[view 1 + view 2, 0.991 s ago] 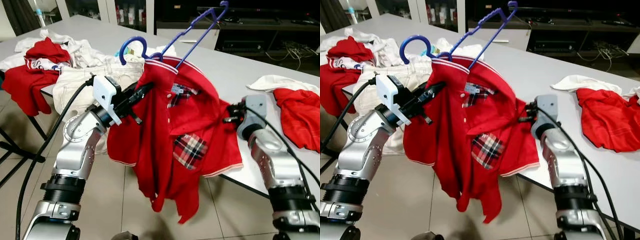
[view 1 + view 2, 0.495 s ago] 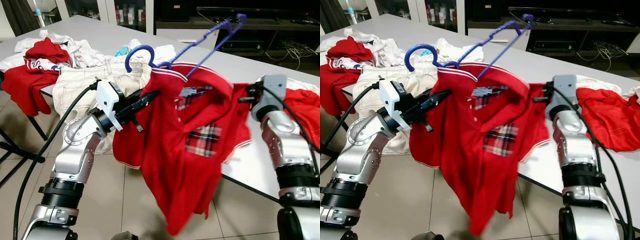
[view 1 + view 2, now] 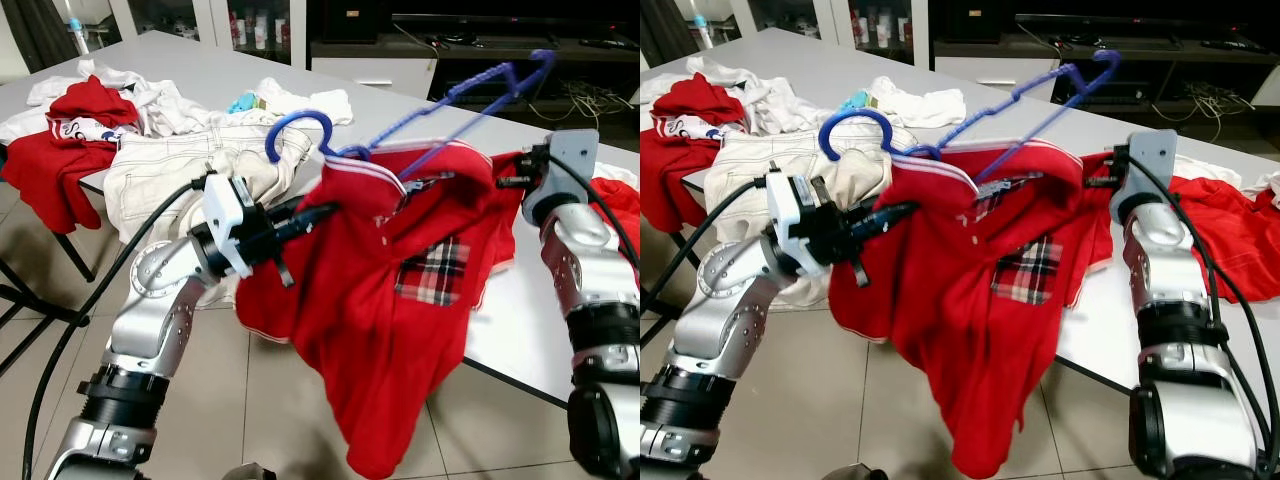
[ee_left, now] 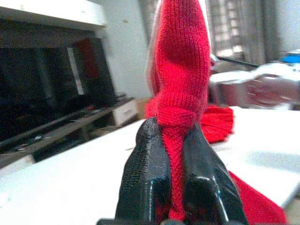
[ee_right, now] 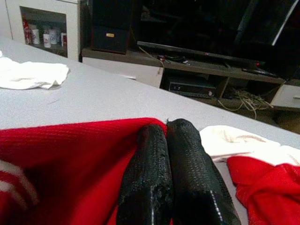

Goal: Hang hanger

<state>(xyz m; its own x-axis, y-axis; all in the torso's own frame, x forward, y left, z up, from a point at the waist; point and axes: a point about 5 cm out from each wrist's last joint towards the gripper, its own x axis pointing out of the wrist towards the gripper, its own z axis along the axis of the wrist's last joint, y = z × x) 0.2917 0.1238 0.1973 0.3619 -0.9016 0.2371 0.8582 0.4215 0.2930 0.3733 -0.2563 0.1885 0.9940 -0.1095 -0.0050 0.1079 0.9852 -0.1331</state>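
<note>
Grey counter [image 3: 440,130] runs across the room, TV stand behind it, tiled floor below. Far left on the counter: heap of red and white clothes [image 3: 90,115], then beige trousers [image 3: 180,165] draped over the edge.

Left hand [image 3: 318,212] is out in front of the counter edge, pinching a fold of the red shirt [image 3: 400,300]; left wrist view shows the knit clamped between both black fingers [image 4: 145,178]. Shirt hangs between the two arms, plaid pocket facing the camera, hem dangling toward the floor.

Blue hanger [image 3: 420,125] sits in the collar: hook curls up by the left shoulder, far end sticks out high above the right shoulder, so it's only part seated, tilted.

Right hand [image 5: 171,136] holds the shirt's right side over the counter, fingers pressed together on red fabric. Another red garment [image 3: 1230,225] on a white one lies beyond it.

Step, as I read it: shirt still being worked onto the hanger, not yet hung. Next move likely needs the right shoulder pulled over the hanger's free end, then a rail to hook it on; none visible.
</note>
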